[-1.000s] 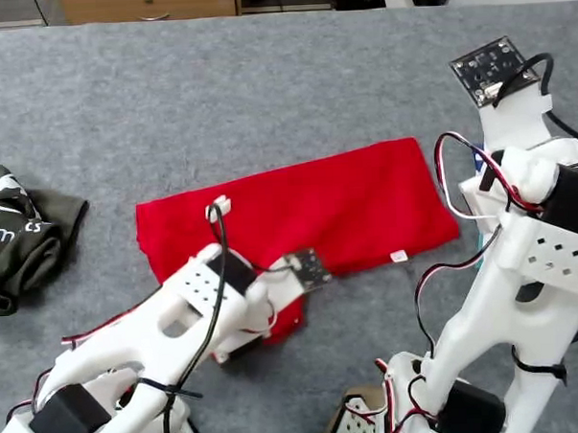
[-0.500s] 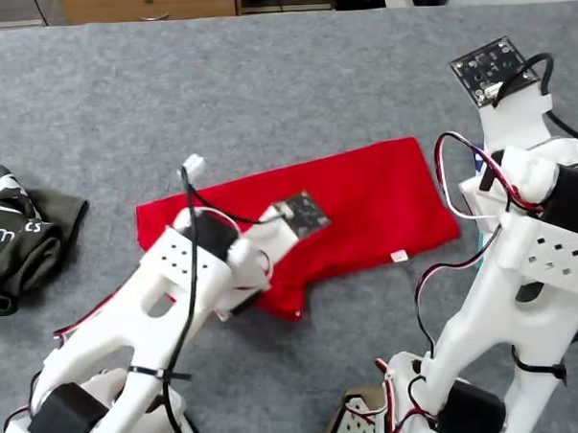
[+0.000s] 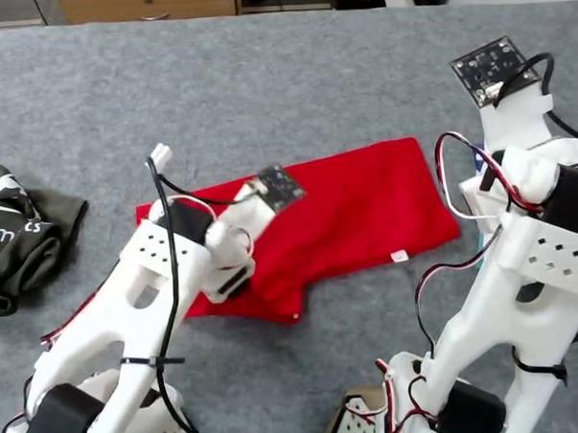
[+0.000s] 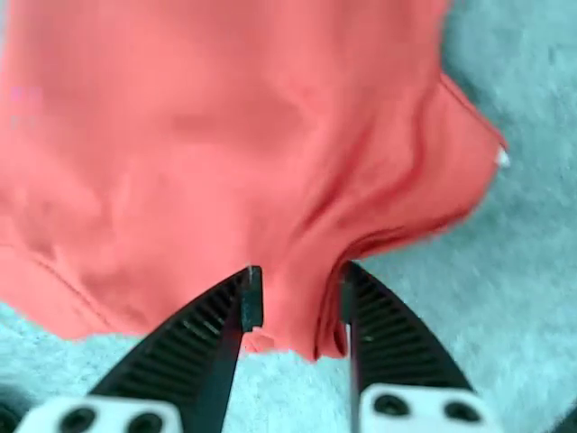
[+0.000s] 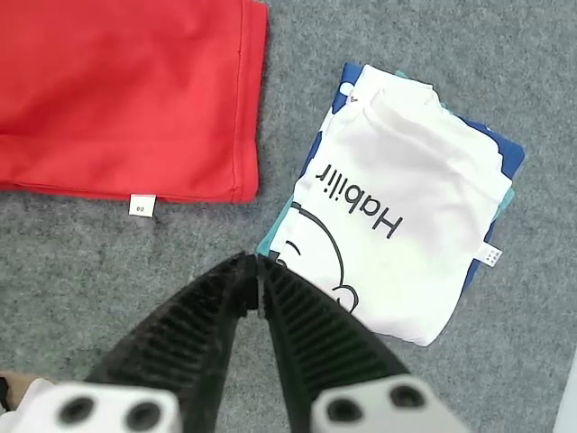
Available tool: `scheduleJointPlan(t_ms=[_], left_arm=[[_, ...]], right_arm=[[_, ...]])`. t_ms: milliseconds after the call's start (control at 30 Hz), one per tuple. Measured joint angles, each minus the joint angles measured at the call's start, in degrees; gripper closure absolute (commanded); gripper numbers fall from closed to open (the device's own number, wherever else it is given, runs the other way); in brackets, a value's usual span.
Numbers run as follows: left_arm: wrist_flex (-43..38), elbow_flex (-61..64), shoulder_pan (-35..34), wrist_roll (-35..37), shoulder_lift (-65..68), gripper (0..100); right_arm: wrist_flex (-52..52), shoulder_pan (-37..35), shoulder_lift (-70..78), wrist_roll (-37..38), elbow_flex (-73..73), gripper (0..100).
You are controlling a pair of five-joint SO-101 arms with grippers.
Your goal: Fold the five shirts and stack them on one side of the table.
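The grey desk (image 3: 312, 81) is crossed at its middle by the red shirt (image 3: 365, 199). It is laid with its long axis side to side, the right end angled toward the far edge. A folded white printed shirt (image 5: 397, 225) is shown just beside the red hem in the right wrist view; in the high view it is hidden behind the right arm. A dark shirt (image 3: 16, 238) is cut off at the high view's left edge. A fold of red cloth is loose in the opening left hand (image 4: 299, 280). The right hand (image 5: 257, 266) is closed on nothing.

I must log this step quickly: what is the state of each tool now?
Left tool: opening around a fold of the red shirt.
Right tool: closed, holding nothing.
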Motion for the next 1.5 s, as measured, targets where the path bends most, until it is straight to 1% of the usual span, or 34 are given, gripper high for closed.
scheduleJointPlan(t_ms=[200, 367, 500, 700, 800, 967, 1100, 1167, 1333, 1500], left_arm=[[-6.6, 0.0, -3.5, 0.0, 4.2, 83], [-7.6, -0.4, -6.0, -1.3, 10.9, 83], [-7.6, -4.6, -8.9, -1.4, 16.4, 83], [-0.1, -10.4, -9.8, -3.9, 18.5, 83], [2.3, -12.7, -9.6, -4.0, 18.5, 83], [9.4, -18.1, -9.3, -4.5, 18.5, 83], [15.6, -21.3, -7.5, -4.5, 18.5, 83], [17.4, -21.5, -6.7, -4.5, 18.5, 83], [17.8, -21.6, -5.8, -4.5, 18.9, 83], [11.9, -19.9, -5.4, -4.5, 19.1, 83]], right_arm=[[0.0, 0.0, 0.0, 0.0, 0.0, 99.4], [0.0, 0.0, 0.0, 0.0, 0.0, 99.4], [0.0, 0.0, 0.0, 0.0, 0.0, 99.4], [0.0, 0.0, 0.0, 0.0, 0.0, 99.4], [0.0, 0.0, 0.0, 0.0, 0.0, 99.4], [0.0, 0.0, 0.0, 0.0, 0.0, 99.4], [0.0, 0.0, 0.0, 0.0, 0.0, 99.4], [0.0, 0.0, 0.0, 0.0, 0.0, 99.4], [0.0, 0.0, 0.0, 0.0, 0.0, 99.4], [0.0, 0.0, 0.0, 0.0, 0.0, 99.4]])
